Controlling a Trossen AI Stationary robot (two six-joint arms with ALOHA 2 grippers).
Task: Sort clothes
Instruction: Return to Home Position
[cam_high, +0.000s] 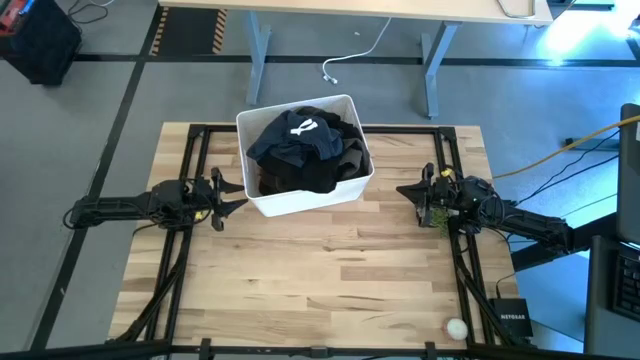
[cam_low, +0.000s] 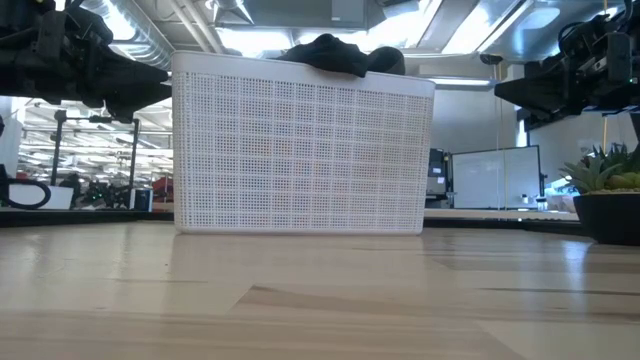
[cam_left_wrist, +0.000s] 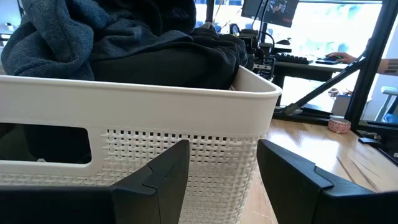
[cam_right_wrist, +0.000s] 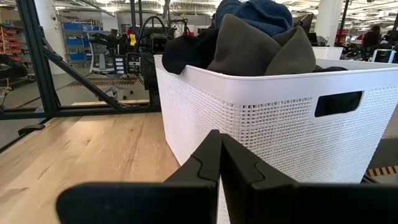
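The clothes are piled in a white perforated plastic bin (cam_high: 300, 205) at the table's far middle. A navy garment with a white mark (cam_high: 300, 132) lies on top, with black cloth (cam_high: 315, 175) and a dark olive-brown piece (cam_high: 352, 155) beside it. The heap shows above the rim in the left wrist view (cam_left_wrist: 124, 50) and the right wrist view (cam_right_wrist: 249, 37). My left gripper (cam_high: 240, 196) (cam_left_wrist: 224, 149) hovers level just left of the bin, open and pointing at its wall. My right gripper (cam_high: 402, 189) (cam_right_wrist: 219, 155) hovers level to the bin's right, shut and empty.
A small green spiky plant in a dark pot (cam_high: 436, 215) (cam_low: 605, 190) stands by my right arm. A round pink-and-white object (cam_high: 457, 327) and a black box (cam_high: 512, 318) lie at the near right corner. Bare wooden tabletop (cam_high: 320, 280) stretches in front of the bin.
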